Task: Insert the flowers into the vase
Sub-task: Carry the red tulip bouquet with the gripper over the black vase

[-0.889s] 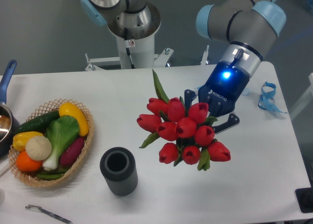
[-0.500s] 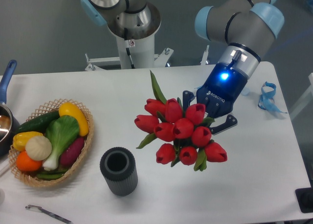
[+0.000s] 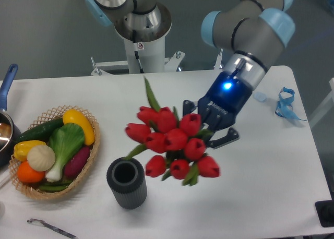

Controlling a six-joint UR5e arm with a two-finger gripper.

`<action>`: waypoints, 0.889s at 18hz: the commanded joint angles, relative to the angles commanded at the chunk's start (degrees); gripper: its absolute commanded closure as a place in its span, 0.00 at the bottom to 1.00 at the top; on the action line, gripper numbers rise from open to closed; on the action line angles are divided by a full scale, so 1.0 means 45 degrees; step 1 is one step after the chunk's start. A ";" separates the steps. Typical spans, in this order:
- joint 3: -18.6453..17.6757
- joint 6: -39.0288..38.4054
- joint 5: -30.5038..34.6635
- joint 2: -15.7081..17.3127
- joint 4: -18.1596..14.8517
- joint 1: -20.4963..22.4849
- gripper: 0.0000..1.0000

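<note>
The tool (image 3: 204, 125), its white maker's lettering too blurred to read, pinches the red tulip bunch (image 3: 172, 141) aloft, just right of the ribbed dark vase (image 3: 126, 182) standing on the surface (image 3: 261, 187).

The vase (image 3: 127, 183) stands near the table's (image 3: 261, 197) front edge, its mouth uncovered. The flowers (image 3: 170, 143) hang just right of it (lowest buds near its rim). A wicker basket (image 3: 90, 156) crowds its left side.
</note>
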 joint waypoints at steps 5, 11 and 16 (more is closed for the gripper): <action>-0.0136 0.0098 -0.3167 -0.0255 0.0058 -0.0020 0.76; -0.0722 0.0137 -0.3287 -0.0313 0.0058 -0.0566 0.76; -0.0722 0.0410 -0.3539 -0.0547 0.0078 -0.1054 0.76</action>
